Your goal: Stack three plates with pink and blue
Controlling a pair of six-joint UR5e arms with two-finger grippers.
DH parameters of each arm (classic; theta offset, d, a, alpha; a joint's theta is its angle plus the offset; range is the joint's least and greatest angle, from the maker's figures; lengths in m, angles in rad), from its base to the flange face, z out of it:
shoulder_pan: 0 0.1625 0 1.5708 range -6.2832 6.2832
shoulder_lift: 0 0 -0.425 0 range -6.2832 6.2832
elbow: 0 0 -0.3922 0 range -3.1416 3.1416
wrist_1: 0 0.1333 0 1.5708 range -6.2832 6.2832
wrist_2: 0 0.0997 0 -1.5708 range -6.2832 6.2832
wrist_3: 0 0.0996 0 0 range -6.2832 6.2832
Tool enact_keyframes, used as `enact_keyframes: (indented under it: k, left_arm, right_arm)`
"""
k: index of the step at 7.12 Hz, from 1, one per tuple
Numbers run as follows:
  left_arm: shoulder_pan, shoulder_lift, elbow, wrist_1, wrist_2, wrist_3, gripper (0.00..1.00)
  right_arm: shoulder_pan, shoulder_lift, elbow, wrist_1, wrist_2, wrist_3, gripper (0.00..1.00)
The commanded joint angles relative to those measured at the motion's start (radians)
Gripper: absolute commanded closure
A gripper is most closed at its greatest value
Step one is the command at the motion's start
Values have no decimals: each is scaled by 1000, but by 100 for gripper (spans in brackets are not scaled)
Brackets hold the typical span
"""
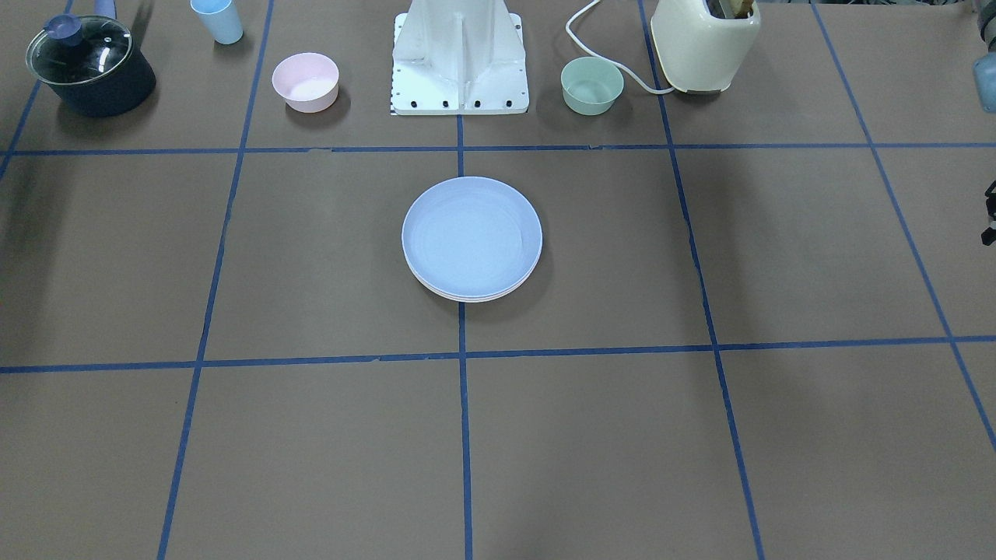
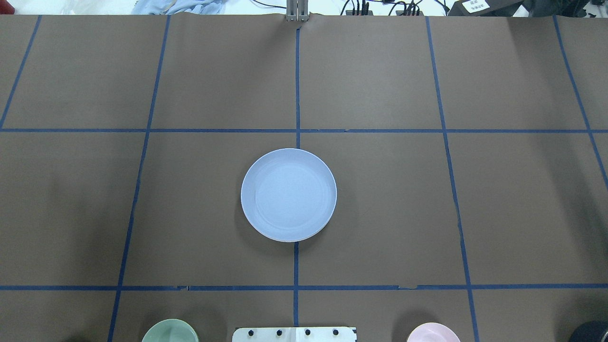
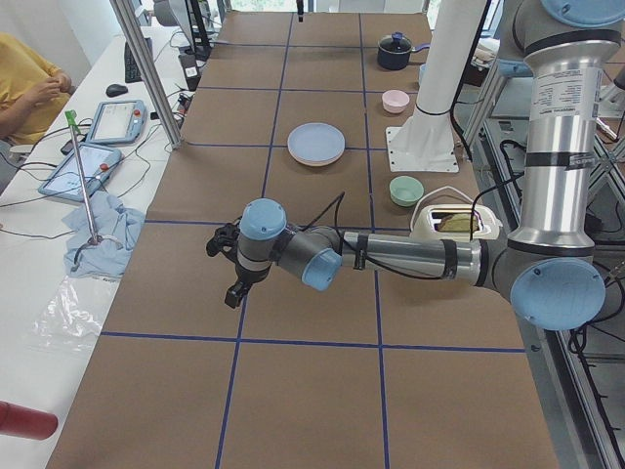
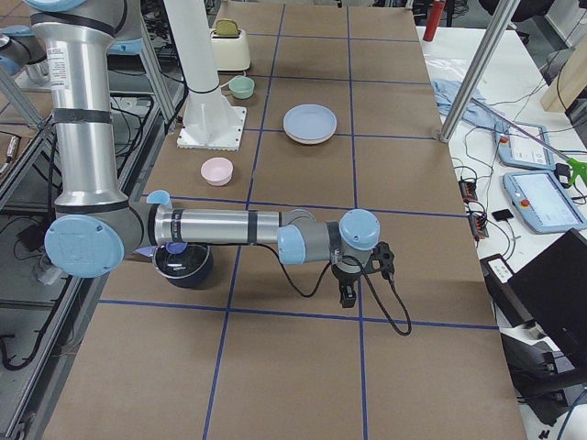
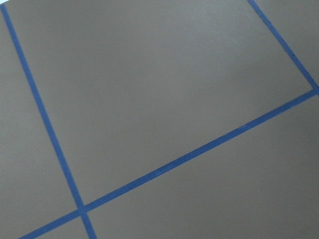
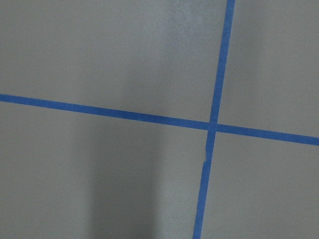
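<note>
A pale blue plate [image 1: 471, 237] lies on top of a stack in the middle of the table; it also shows in the overhead view [image 2: 289, 194]. Thin pale rims of the plates under it [image 1: 467, 298] show at its near edge; I cannot tell pink from cream there. My left gripper [image 3: 223, 266] hovers over bare table far from the stack. My right gripper [image 4: 365, 275] hovers over the table's other end. Both show only in the side views, and both are open. The wrist views show only brown table and blue tape.
By the robot's base [image 1: 459, 54] stand a small pink bowl [image 1: 305, 82] and a small green bowl [image 1: 591, 85]. A lidded dark pot [image 1: 89, 66], a blue cup [image 1: 218, 19] and a cream toaster [image 1: 704, 43] stand along the same edge.
</note>
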Motion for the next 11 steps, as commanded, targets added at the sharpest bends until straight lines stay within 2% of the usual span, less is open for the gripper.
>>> enact_keyframes:
  k: [1,5,7,11]
  left_arm:
    - [-6,-5,3,9,0,-12,1]
    - [-6,7,-14,-2,-11,-10,1]
    - [-6,13,-58,4,-10,-13,1]
    - [-6,24,-58,3,-11,-13,1]
  right_arm:
    - [1,2,0,-6,4,-1,0]
    - [1,3,3,-8,13,5,0]
    - [1,-3,5,-6,61,13,0]
    - [1,-4,8,3,59,17,0]
